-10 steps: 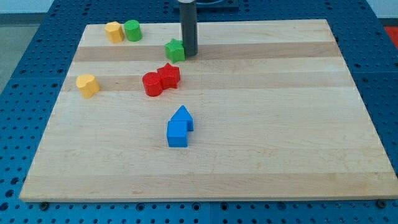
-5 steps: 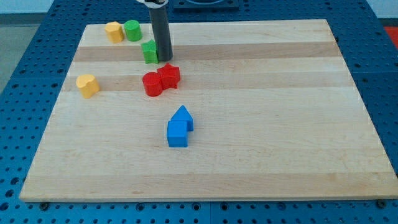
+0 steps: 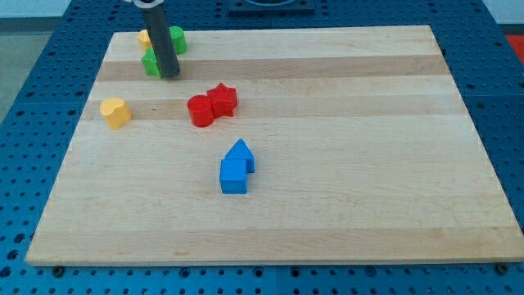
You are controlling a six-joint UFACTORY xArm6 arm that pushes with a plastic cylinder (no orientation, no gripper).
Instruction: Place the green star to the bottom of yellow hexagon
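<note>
My tip (image 3: 170, 76) rests on the wooden worktop (image 3: 344, 164) near its top-left corner, touching the right side of the green star (image 3: 151, 65), which sits just below the yellow hexagon (image 3: 145, 38) and is partly hidden by the rod. A green cylinder (image 3: 177, 38) stands beside the hexagon. The arm carries no pincer, only the rod.

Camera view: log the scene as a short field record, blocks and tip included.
surface: wooden board
my tip: against the view's right side of the green star
yellow hexagon: top left, mostly hidden behind the rod
green cylinder: right of the rod
yellow block: left edge
red pair: touching
blue pair: touching, centre
</note>
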